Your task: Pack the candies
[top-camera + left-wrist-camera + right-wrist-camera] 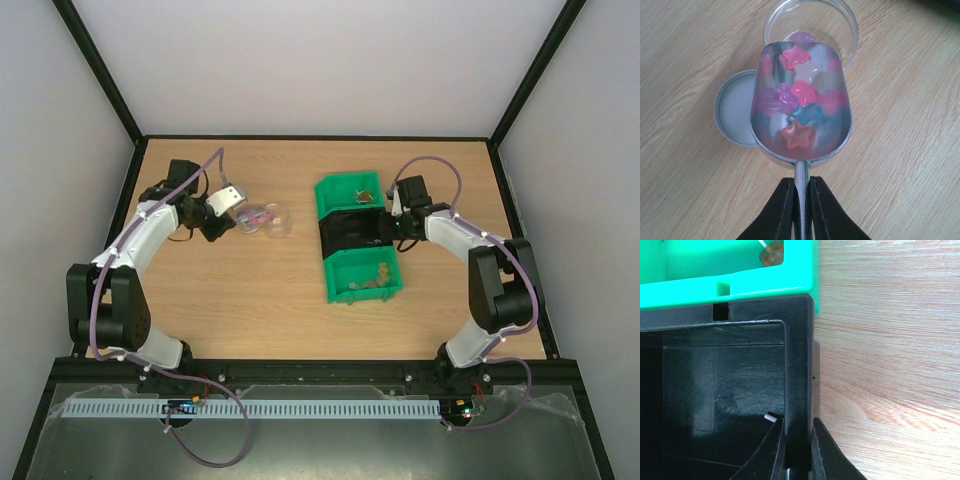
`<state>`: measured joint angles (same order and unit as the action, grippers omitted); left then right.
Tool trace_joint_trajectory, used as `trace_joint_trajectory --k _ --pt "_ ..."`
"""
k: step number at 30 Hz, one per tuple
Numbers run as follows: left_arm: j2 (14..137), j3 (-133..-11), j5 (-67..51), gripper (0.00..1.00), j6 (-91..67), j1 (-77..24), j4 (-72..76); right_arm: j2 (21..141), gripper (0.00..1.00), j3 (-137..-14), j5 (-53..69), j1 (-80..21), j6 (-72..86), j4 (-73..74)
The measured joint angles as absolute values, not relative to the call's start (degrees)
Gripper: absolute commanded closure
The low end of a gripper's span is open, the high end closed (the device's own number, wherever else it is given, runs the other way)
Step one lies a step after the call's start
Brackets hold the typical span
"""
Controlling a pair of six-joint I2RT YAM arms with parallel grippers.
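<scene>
**Top external view: scoop of stars on the left, three bins on the right**

On the left, the left gripper (801, 192) is clamped narrow on the thin metal handle of a scoop (832, 127). The scoop is polished steel with a rounded nose, and its bowl mirrors the colours inside it. The candies (796, 134) in it are small, glossy, jelly-like stars in orange, teal, pink, purple, red and a pale one, lying in the bowl from heel to tip. Just left of the scoop a round metal lid (732, 112) with a pale inside lies face up on the table (900, 150), whose top is light wood grain. The scoop's edge hides part of the lid. The scoop's tip reaches over the mouth of a clear round jar (852, 30), where one purple star shows at the bottom.

Well apart to the right, three plastic bins stand in a touching row: a far green bin (340, 192), a black bin (345, 232) and a near green bin (345, 280). Both green bins hold a few gold-brown sweets near their right side. The black one looks glossy inside. The right gripper (799, 442) is closed on the black bin's right wall, one finger inside and one outside. In that view a gold wrapped sweet sits in the adjoining green bin's corner.
</scene>
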<state>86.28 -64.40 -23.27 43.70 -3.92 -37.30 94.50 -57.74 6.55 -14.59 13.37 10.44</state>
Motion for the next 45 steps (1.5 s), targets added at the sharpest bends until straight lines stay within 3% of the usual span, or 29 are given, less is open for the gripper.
trace_joint_trajectory --k 33,40,45 --pt "87.0 -71.31 -12.78 0.98 47.46 -9.19 -45.98 96.03 0.99 -59.31 6.42 -14.57 15.7 10.26" --pt "82.19 -71.77 -18.65 0.98 50.26 -9.54 -48.84 96.03 0.99 -59.29 6.44 -14.57 16.75 9.93" --pt "79.72 -75.72 -24.64 0.98 53.17 -16.12 -52.8 96.03 0.99 -58.81 6.37 -14.57 18.09 8.93"
